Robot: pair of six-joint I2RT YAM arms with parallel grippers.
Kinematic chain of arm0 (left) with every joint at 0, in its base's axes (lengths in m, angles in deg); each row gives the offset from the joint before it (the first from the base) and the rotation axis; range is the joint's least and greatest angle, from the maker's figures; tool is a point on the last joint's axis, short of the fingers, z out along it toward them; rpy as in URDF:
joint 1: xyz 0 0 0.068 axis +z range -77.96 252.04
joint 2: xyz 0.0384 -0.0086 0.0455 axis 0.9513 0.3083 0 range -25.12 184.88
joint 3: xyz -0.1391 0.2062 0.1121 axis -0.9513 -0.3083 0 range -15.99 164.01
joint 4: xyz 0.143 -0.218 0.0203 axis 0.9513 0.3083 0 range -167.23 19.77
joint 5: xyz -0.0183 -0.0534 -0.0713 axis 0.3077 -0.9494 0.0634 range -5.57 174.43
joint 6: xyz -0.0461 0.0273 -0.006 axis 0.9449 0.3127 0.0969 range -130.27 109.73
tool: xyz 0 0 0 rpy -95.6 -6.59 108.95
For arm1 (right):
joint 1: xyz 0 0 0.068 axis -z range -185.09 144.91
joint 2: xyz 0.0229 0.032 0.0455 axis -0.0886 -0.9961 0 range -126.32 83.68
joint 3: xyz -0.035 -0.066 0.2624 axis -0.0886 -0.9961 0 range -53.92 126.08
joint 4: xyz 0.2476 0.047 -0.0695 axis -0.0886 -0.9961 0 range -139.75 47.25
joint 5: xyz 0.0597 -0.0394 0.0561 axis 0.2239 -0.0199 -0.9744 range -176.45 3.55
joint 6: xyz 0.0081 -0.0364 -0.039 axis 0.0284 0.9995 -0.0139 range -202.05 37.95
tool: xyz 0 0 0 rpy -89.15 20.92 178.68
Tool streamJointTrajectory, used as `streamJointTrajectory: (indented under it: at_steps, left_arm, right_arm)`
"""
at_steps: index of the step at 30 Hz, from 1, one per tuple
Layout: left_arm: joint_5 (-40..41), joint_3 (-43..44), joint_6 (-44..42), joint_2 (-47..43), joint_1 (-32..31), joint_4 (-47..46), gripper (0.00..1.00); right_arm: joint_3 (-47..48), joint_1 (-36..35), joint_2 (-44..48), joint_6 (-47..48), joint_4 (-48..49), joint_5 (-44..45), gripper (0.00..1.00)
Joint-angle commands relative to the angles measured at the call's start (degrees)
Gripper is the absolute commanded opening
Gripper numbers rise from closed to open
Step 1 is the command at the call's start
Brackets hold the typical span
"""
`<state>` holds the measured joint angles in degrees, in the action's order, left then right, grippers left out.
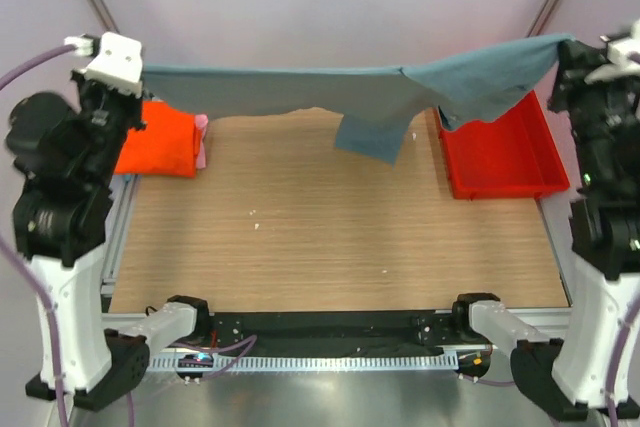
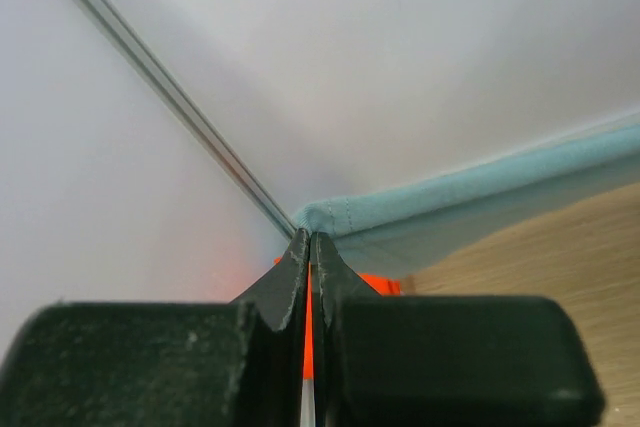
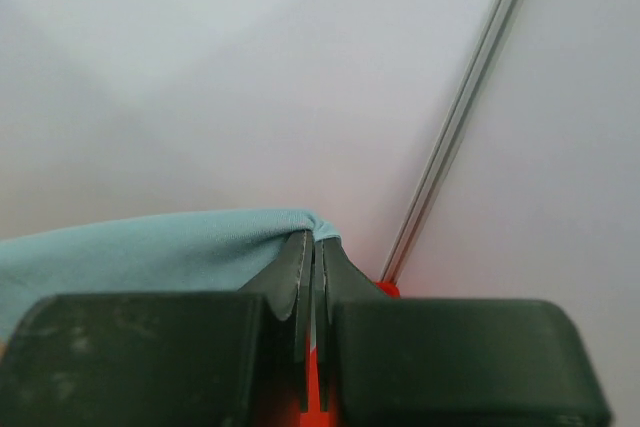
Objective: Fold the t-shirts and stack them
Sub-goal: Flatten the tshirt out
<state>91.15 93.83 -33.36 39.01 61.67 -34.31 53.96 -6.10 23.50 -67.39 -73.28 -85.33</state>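
**Top external view.** The grey-blue t-shirt (image 1: 350,87) hangs in the air as a long band across the far side of the table (image 1: 320,247). It is stretched between the two arms. The left gripper (image 1: 140,74) holds its left end and the right gripper (image 1: 570,47) holds its right end, which sits slightly higher. Right of centre, part of the cloth droops lower than the rest, above the wood. The orange t-shirt (image 1: 158,142) lies folded at the far left of the table. The pink t-shirt (image 1: 202,137) shows as a narrow strip touching the orange one's right edge. The red bin (image 1: 500,157) stands at the far right, with its far-left corner behind the hanging cloth.

**Left wrist view.** The left gripper (image 2: 310,237) has its fingers pressed together, with a corner of the grey-blue t-shirt (image 2: 470,197) pinched at the tips. The cloth runs off taut to the right. A patch of the orange t-shirt (image 2: 382,284) shows just below it, beside the table surface (image 2: 570,247).

**Right wrist view.** The right gripper (image 3: 314,237) is clamped on the other end of the grey-blue t-shirt (image 3: 150,252), which runs off to the left. A small red patch beside the fingertips is probably the red bin (image 3: 386,289), but too little of it shows to be sure.
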Motion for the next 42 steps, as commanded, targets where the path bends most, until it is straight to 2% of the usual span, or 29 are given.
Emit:
streamJointTrajectory:
  at_steps: [1, 9, 13, 16, 19, 22, 26, 28, 33, 34, 40, 42]
  left_arm:
    - [0.7, 2.5, 0.6, -6.7, 0.7, 1.5, 0.0]
    - [1.5, 15.0, -2.0, -7.2, 0.7, 7.3, 0.0]
    - [2.2, 15.0, -3.6, -6.7, 0.7, 6.5, 0.0]
    - [2.8, 9.3, -5.1, -7.5, 0.6, 3.5, 0.0]
    - [3.5, 1.6, -5.7, -8.1, 0.7, 0.0, 0.0]
    - [4.1, -4.0, -6.0, -5.7, 0.7, -1.5, 0.0]
    - [4.1, -16.4, -6.5, -1.5, 0.8, -8.6, 0.0]
    - [4.4, -21.7, -6.9, 2.5, 0.8, -12.0, 0.0]
    - [3.8, -26.6, -6.7, 13.8, 2.5, -21.0, 0.0]
    - [3.7, -27.5, -6.7, 17.8, 2.7, -23.2, 0.0]
    - [3.6, -23.5, -5.9, 36.0, 3.7, -26.8, 0.0]
    - [3.8, -21.8, -5.6, 41.9, 3.9, -27.7, 0.0]
  right_arm:
    - [4.3, 0.3, 7.9, 0.6, -0.3, 0.7, 0.01]
    - [17.8, 0.3, 10.1, 3.8, -5.2, 1.5, 0.01]
    - [19.9, 0.3, 7.8, 4.5, -4.6, 2.2, 0.01]
    - [17.9, 0.3, 7.1, 4.3, -2.8, 2.1, 0.01]
    - [10.4, 0.3, 7.1, 4.4, 2.2, 2.2, 0.01]
    - [1.5, 0.3, 6.0, 4.5, 6.6, 1.4, 0.01]
    - [-9.8, 0.3, 1.6, 4.0, 11.7, -0.3, 0.01]
    - [-12.5, 0.3, -3.9, 4.0, 14.3, -0.4, 0.01]
    - [-13.9, 0.3, -18.1, 3.3, 18.4, -3.4, 0.01]
    - [-13.3, 0.3, -23.7, 3.0, 19.3, -3.7, 0.01]
    - [-10.1, -0.7, -43.2, 2.5, 26.7, -1.9, 0.01]
    - [-9.0, -1.4, -46.9, 2.2, 28.7, -1.4, 0.01]
